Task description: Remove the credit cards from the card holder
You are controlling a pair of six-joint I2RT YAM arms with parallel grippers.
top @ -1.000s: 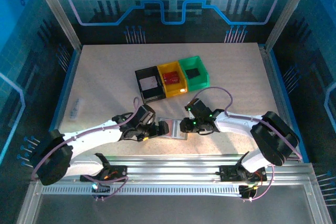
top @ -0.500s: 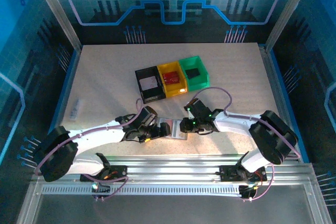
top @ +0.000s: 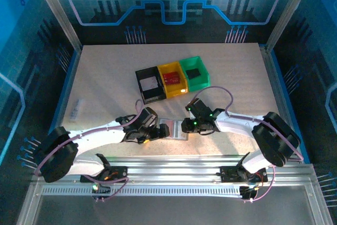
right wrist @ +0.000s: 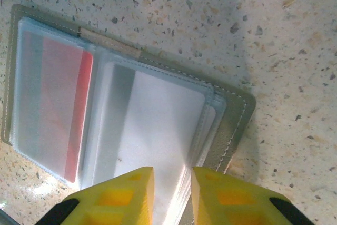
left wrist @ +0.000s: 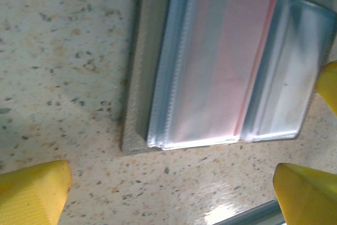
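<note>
The grey card holder (top: 174,129) lies open on the table between my two grippers. A reddish-pink credit card (right wrist: 60,125) shows through its left sleeve, and a whitish credit card (right wrist: 158,130) sits in the right sleeve. My right gripper (right wrist: 172,175) stands low over the holder's near right edge. Its yellow fingers (right wrist: 124,196) are a narrow gap apart, with the sleeve edge showing between them. My left gripper (left wrist: 169,175) hangs wide open beside the holder (left wrist: 152,67), over bare table. The pink card (left wrist: 221,72) lies under its pale sleeve.
Black (top: 150,84), yellow (top: 172,79) and green (top: 195,73) bins stand in a row behind the holder. A small white object (top: 77,108) lies at the far left. The metal rail (top: 174,175) runs along the near edge, close to both grippers.
The left arm has shifted slightly near the holder's left side. The right gripper has stayed in place on the holder's right side.
</note>
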